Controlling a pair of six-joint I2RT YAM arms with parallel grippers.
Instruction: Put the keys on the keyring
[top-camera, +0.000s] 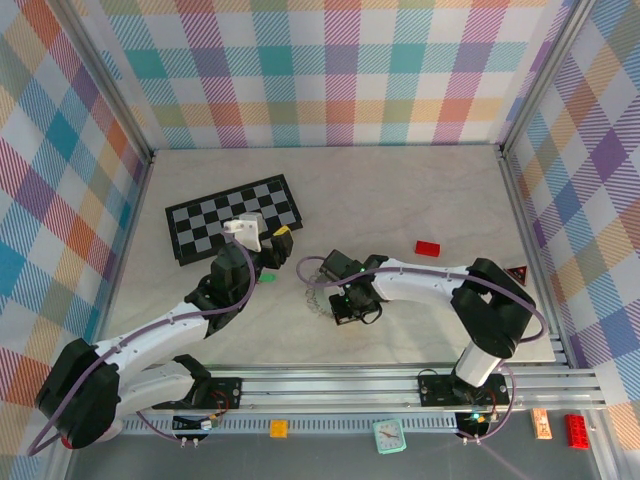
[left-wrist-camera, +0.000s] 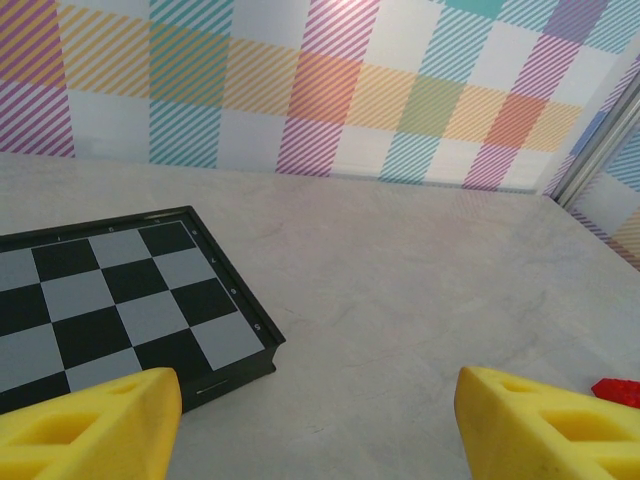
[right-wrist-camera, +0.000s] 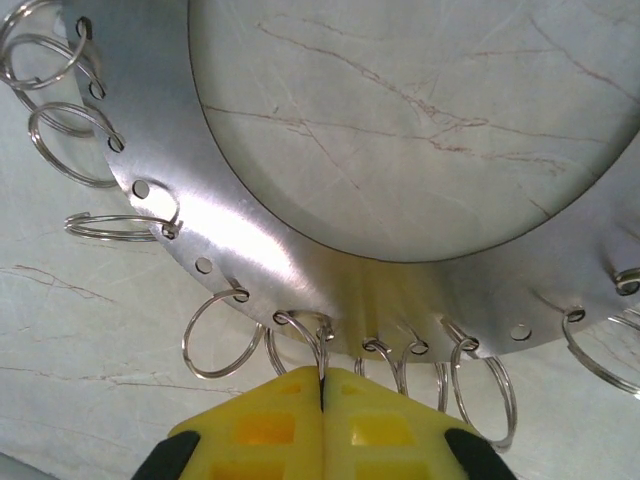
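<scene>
My right gripper (right-wrist-camera: 322, 388) is pinched fully together. Its yellow fingertips meet on one small wire loop hanging from the outer rim of the keyring (right-wrist-camera: 240, 235). The keyring is a flat, silvery band seen against the pale marbled table (top-camera: 400, 190). Holes are punched along its rim, and most hold a small split ring. I cannot tell whether it lies flat or is raised a little. From overhead, it sits to the right of the chessboard (top-camera: 232, 218) and nearer the arm bases than the board's near edge. My left gripper (left-wrist-camera: 315, 430) hangs over the chessboard's right-hand corner with its yellow fingers spread wide and nothing between them. A green-headed key (top-camera: 268, 278) lies on the table just off the chessboard's near edge, between board and keyring, and neither gripper touches it. A small red block (top-camera: 428, 248) sits well to the right of the chessboard, past the keyring.
</scene>
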